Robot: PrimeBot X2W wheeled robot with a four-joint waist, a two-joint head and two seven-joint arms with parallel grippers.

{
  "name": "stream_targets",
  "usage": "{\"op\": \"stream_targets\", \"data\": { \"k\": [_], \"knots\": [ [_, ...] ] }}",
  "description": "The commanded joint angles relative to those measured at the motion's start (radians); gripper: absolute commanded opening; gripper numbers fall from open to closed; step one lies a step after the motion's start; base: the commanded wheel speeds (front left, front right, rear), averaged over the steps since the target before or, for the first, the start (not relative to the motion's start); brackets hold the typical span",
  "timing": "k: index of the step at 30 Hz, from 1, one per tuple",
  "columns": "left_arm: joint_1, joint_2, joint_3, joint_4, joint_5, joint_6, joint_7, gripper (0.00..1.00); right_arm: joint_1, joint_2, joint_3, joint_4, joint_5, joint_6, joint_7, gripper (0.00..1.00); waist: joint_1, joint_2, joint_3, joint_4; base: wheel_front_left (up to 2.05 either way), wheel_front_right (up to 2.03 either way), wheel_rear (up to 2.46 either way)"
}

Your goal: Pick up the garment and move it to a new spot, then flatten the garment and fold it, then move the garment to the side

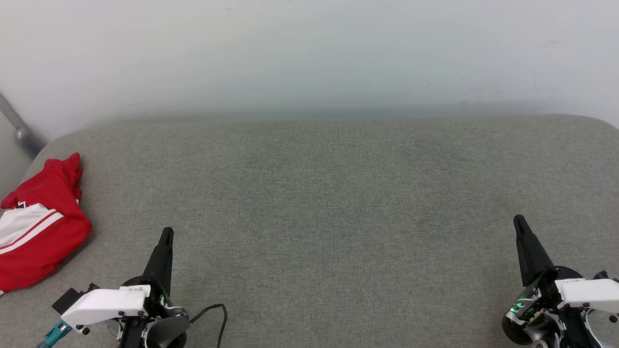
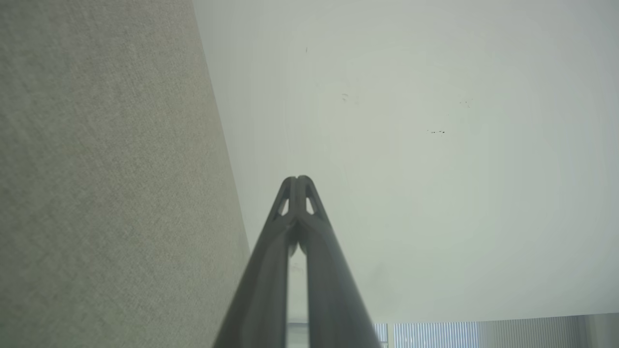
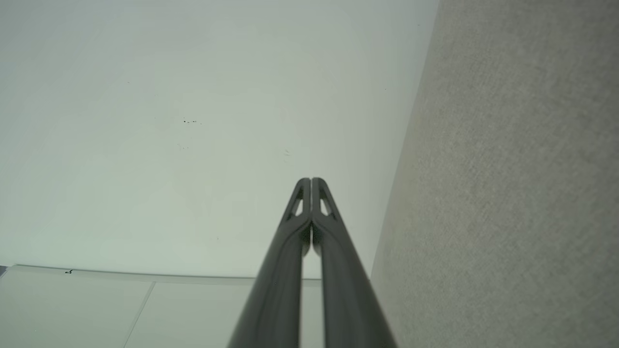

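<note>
The garment (image 1: 41, 224) lies crumpled at the left edge of the grey cloth-covered table (image 1: 329, 203), red with a white sleeve and a red stripe showing. My left gripper (image 1: 167, 234) rests at the lower left, to the right of the garment and apart from it, fingers pressed together and empty. At the lower right my right gripper (image 1: 519, 222) is shut too, holding nothing. In the left wrist view the left gripper (image 2: 297, 179) has its tips touching against a pale wall. The right wrist view shows the right gripper (image 3: 311, 180) closed the same way.
A pale wall (image 1: 309, 53) rises behind the table's far edge. A grey metal bar (image 1: 19, 128) slants at the far left corner. A black cable (image 1: 217, 314) loops beside my left wrist. The table's corners are rounded.
</note>
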Motion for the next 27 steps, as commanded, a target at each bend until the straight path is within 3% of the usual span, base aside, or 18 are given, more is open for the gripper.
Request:
{"op": "stream_targets", "data": {
  "k": [1, 27],
  "knots": [
    [-0.008, -0.002, 0.004, 0.001, 0.003, -0.005, 0.005, 0.00, -0.014, 0.004, -0.001, 0.001, -0.006, 0.000, 0.002, 0.00, 0.0000, 0.0000, 0.000, 0.000, 0.00, 0.00, 0.00],
    [-0.008, -0.002, 0.004, 0.000, 0.003, -0.005, 0.006, 0.00, -0.014, 0.004, -0.001, 0.001, -0.006, 0.000, 0.002, 0.00, 0.0000, 0.0000, 0.000, 0.000, 0.00, 0.00, 0.00]
  ]
}}
